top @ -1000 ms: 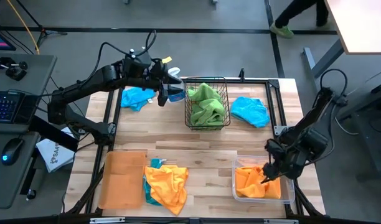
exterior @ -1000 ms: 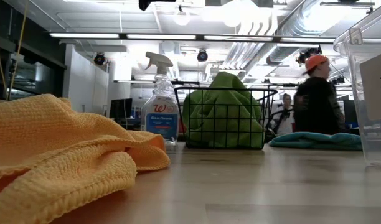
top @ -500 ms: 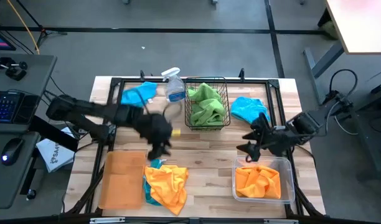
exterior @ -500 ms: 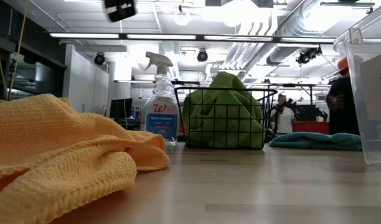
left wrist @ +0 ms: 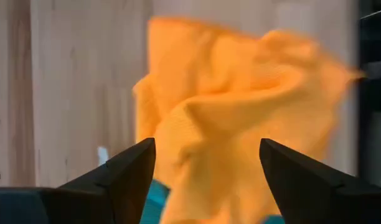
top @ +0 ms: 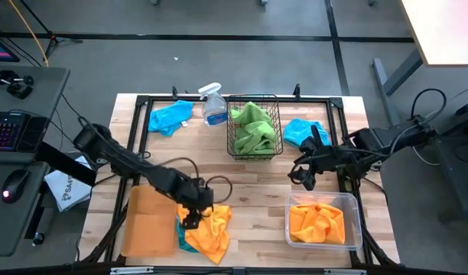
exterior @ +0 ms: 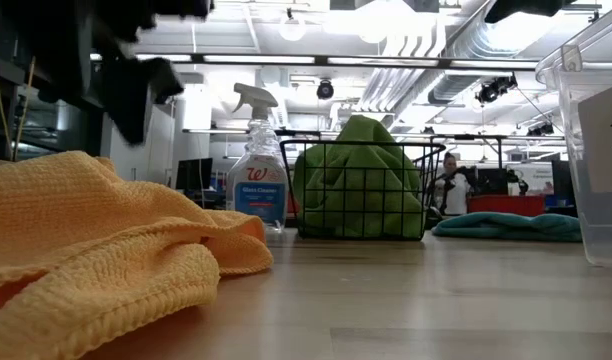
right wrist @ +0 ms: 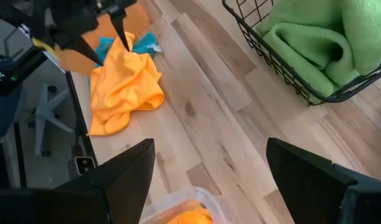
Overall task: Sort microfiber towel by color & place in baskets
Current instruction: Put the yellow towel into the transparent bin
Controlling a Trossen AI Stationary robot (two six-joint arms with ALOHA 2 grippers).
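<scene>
Towels are getting sorted. One orange towel (top: pixel 207 229) is lying near the front, beside the flat tray (top: pixel 146 221), with a blue one under it. The left gripper (top: pixel 193 216) has come down over it, fingers wide apart. The right gripper (top: pixel 304 174), also open, has left the clear bin (top: pixel 355 225) and its orange towel (top: pixel 316 223).

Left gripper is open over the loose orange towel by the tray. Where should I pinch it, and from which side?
Come straight down on the orange towel and pinch the raised fold nearest the left gripper, whose fingers already straddle it. A turquoise towel peeks from beneath near the tray, so stay high on the ridge.
</scene>
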